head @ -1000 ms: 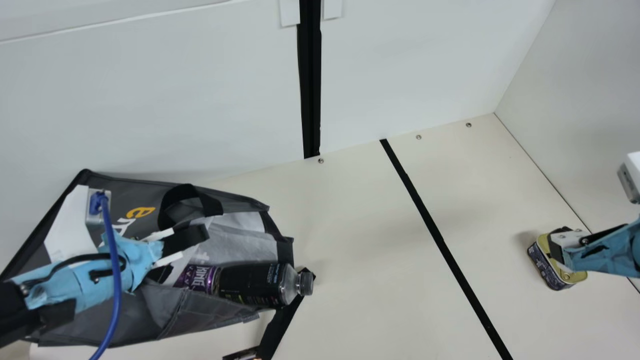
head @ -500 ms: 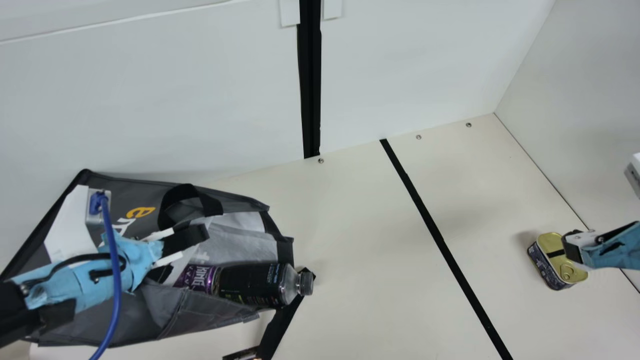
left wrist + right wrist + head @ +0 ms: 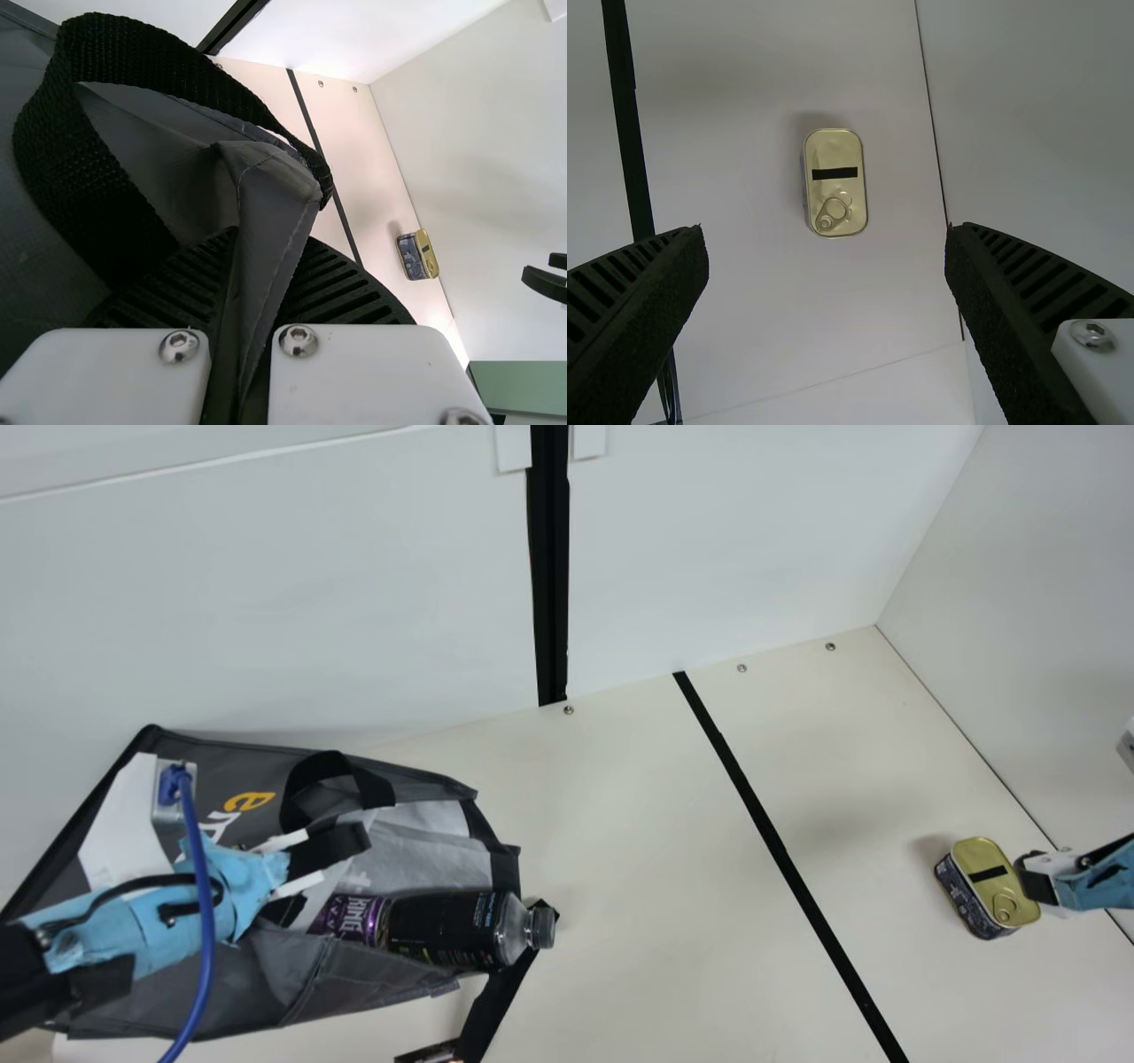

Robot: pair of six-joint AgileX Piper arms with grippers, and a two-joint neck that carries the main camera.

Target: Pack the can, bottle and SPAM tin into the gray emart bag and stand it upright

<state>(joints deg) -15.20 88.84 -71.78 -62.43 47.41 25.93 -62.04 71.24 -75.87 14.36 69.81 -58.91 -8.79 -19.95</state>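
Note:
My left gripper [image 3: 321, 875] is at the mouth of the gray emart bag [image 3: 292, 965], which lies on its side; in the left wrist view the same gripper [image 3: 266, 257] is shut on a fold of the bag's gray fabric [image 3: 275, 190]. The dark bottle [image 3: 447, 928] lies in the mouth, its cap sticking out, and the purple can [image 3: 347, 918] is behind it. Over at the right, my right gripper [image 3: 1032, 879] is above the gold-lidded SPAM tin [image 3: 985, 884]. The right wrist view has this gripper [image 3: 827, 252] open, the tin [image 3: 835, 186] beyond its fingers.
A black tape line [image 3: 780, 850] crosses the table [image 3: 620, 850] between bag and tin. White walls [image 3: 266, 602] stand behind and at the right. Another black strip [image 3: 500, 1001] runs below the bottle's cap. One black bag handle [image 3: 168, 80] loops beside the left fingers.
My right gripper has moved to the right in the main view, uncovering more of the tin's lid. The left arm, bag, bottle, can and tin have stayed in place.

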